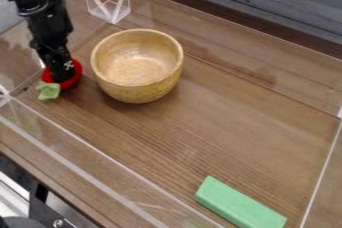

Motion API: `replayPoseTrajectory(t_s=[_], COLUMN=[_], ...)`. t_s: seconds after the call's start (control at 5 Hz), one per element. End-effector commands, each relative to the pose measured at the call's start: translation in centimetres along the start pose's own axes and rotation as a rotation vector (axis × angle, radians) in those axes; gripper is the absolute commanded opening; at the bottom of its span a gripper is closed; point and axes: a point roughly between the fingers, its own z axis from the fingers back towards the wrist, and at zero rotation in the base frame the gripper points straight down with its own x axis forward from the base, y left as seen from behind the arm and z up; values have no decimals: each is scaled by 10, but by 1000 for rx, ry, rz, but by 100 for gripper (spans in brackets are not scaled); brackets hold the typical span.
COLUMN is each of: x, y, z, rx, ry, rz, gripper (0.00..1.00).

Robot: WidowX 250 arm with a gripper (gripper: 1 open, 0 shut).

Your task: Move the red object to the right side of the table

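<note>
The red object (66,73), a small strawberry-like toy with a light green leafy cap (48,91), sits at the far left of the brown wood-grain table (241,112), just left of the wooden bowl. My black gripper (55,65) points straight down onto it. Its fingers are closed around the red body and hide the toy's top. The toy is low, at or just above the tabletop; I cannot tell whether it still touches the wood.
A round wooden bowl (136,64) stands right beside the toy. A flat green rectangular block (241,204) lies near the front right edge. Low clear acrylic walls (110,7) edge the table.
</note>
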Motion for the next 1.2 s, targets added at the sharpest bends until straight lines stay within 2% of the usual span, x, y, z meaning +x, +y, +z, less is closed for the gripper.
replayPoseTrajectory(t_s=[0.0, 0.2, 0.4, 0.6, 0.8, 1.0], x=[10, 17, 32, 46, 65, 83], y=[3, -15, -48, -83, -115, -147], z=[37, 61, 77, 82, 79, 72], rx=[71, 86, 82, 71, 60, 57], ry=[-56, -91, -116, -126, -134, -134], rz=[34, 83, 118, 113, 133, 121], gripper=[0, 0, 0, 0, 0, 0])
